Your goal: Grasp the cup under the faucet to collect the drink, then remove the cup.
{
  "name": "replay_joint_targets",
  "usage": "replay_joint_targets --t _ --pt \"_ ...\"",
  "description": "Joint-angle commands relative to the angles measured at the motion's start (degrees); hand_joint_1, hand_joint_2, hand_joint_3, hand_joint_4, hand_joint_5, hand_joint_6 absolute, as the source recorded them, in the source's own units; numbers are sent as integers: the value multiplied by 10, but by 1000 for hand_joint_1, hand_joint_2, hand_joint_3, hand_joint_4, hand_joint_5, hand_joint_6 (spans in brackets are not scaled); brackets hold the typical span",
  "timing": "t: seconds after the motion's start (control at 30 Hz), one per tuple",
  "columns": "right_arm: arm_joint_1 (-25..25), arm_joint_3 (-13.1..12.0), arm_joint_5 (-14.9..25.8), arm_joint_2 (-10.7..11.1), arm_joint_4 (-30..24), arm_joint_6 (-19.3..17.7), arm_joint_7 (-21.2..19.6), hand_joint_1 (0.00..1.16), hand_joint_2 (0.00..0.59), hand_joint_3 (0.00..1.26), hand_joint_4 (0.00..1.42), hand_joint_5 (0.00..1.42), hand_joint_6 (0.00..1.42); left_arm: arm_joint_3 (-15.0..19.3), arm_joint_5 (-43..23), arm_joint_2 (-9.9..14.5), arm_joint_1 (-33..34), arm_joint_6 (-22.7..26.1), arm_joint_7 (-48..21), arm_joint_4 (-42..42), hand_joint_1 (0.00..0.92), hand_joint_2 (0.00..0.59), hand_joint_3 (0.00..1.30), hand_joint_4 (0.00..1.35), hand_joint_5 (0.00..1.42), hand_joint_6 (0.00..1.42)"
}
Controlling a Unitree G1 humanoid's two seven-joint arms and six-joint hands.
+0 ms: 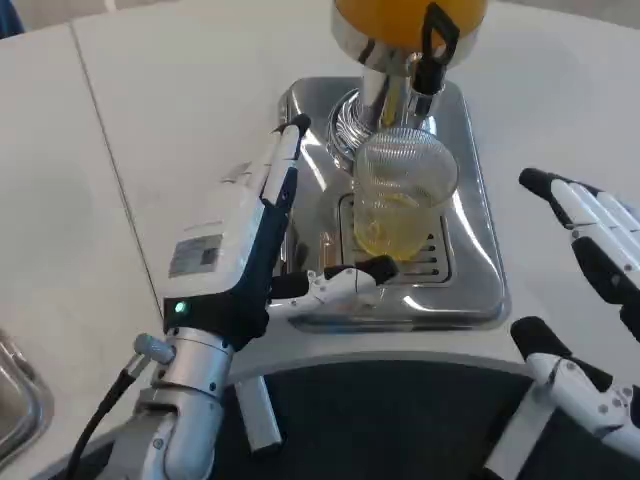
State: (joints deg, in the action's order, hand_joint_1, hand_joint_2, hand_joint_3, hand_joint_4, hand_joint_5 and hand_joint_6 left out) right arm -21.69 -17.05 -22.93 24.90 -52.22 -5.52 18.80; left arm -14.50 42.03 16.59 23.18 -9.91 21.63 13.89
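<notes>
A clear ribbed cup (400, 200) stands on the drip grille of the chrome dispenser base (480, 250), right under the black faucet (437, 50) of the orange juice tank (400, 15). A little yellow drink lies in its bottom. My left hand (250, 240) is just left of the cup, its fingers (285, 150) stretched upward with a gap to the glass. Its thumb (350, 280) reaches across in front of the cup's base. It grips nothing. My right hand (590, 290) hovers to the right of the base, fingers spread and holding nothing.
The table's curved near edge (400, 355) runs just below the dispenser base, with dark floor beyond it. A shiny metal object (15, 400) sits at the lower left corner. A seam (110, 150) crosses the white table on the left.
</notes>
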Motion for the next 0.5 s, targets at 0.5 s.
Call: replay_joint_targets --t 0.5 --pt "14 24 -3 -11 -15 38 19 271 462 0 0 0 0 -19 -34 -47 87 -48 32 131 239 41 0 0 206 215"
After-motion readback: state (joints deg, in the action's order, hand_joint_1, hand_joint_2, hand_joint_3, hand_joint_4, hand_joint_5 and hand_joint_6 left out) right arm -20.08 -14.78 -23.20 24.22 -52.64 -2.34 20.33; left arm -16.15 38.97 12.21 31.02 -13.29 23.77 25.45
